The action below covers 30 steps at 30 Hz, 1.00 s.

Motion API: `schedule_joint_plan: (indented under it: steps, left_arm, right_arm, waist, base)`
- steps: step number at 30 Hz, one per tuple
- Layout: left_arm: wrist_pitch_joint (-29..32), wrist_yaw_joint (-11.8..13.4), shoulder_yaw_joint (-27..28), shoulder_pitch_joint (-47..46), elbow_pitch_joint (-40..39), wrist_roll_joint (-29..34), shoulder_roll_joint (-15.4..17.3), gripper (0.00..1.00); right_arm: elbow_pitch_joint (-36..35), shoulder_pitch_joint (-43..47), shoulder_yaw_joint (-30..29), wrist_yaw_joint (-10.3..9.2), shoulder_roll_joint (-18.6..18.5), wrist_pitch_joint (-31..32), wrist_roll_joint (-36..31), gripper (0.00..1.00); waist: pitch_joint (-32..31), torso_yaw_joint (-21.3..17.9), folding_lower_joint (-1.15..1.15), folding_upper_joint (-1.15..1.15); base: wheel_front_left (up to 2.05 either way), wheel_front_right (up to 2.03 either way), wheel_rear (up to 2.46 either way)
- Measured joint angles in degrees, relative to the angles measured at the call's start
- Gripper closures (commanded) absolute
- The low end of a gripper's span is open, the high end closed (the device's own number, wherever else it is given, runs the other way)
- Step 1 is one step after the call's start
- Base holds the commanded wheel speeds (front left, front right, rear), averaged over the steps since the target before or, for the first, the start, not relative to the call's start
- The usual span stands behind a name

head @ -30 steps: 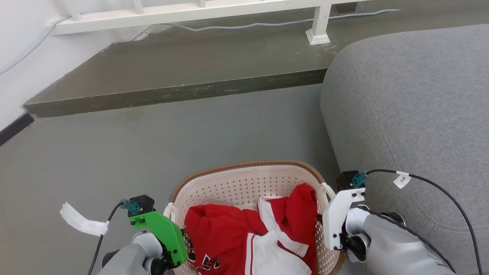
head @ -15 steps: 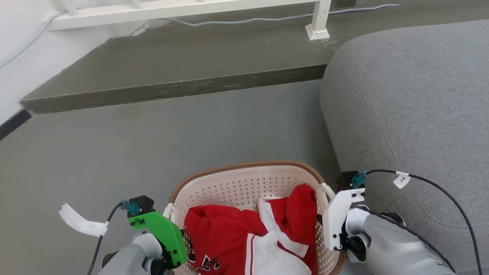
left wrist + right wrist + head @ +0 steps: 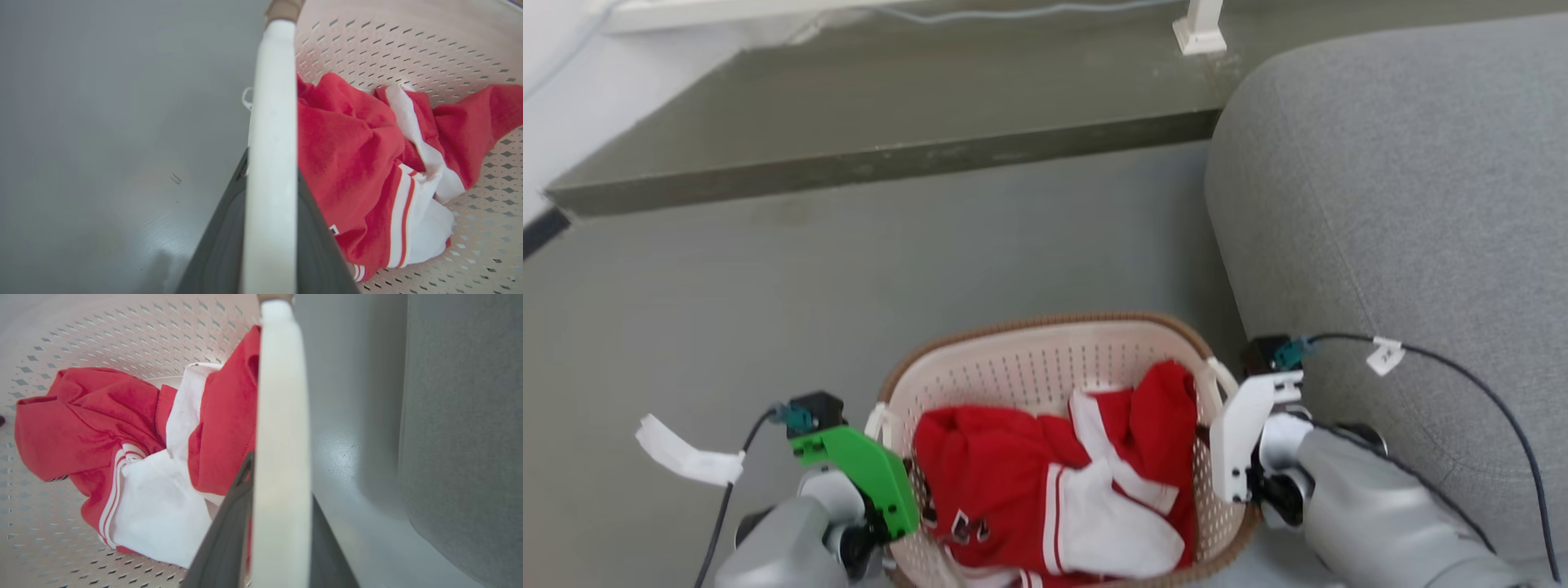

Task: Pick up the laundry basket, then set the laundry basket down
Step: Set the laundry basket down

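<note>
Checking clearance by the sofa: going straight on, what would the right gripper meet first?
Probably the laundry basket's white handle, already between the right gripper's jaws, then the brown rim; depth unclear.

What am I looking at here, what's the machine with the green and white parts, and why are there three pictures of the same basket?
This is a wheeled robot with two arms. The wide picture comes from a camera on its head, looking down. The two close-ups come from cameras on its wrists, each looking along that arm's tool. Below is a grey floor, with a grey sofa on the robot's right. Between the arms is the laundry basket, cream plastic with a brown rim, holding a red and white garment. The left tool is shut on the basket's left handle, and the right tool on its right handle. Whether the basket is off the floor, I cannot tell.
</note>
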Motion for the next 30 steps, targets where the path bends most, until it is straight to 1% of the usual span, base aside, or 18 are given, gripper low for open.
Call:
schedule_joint_plan:
  steps: [11,20,30]
  left_arm:
    - [-3.59,0.01,0.71,-5.36,-0.09,0.12,0.02,1.0]
    - [-8.02,0.31,2.13,-9.56,-0.53,0.43,0.07,1.0]
    - [-11.13,0.31,2.32,-13.37,-0.81,1.05,0.35,1.0]
  right_arm:
    - [-0.29,-5.38,-0.78,0.01,-0.64,-2.05,0.08,1.0]
    - [-0.89,-9.18,-1.64,0.01,-1.22,-5.52,0.1,1.0]
    - [-1.52,-12.68,-1.59,0.02,-1.71,-8.98,-0.02,1.0]
  waist:
    - [6.7,-0.29,0.0,0.0]
    - [13.09,-0.53,0.0,0.0]
    - [19.66,-0.57,0.0,0.0]
  base:
    - [0.0,0.0,0.0]
    - [0.0,0.0,0.0]
    - [0.0,0.0,0.0]
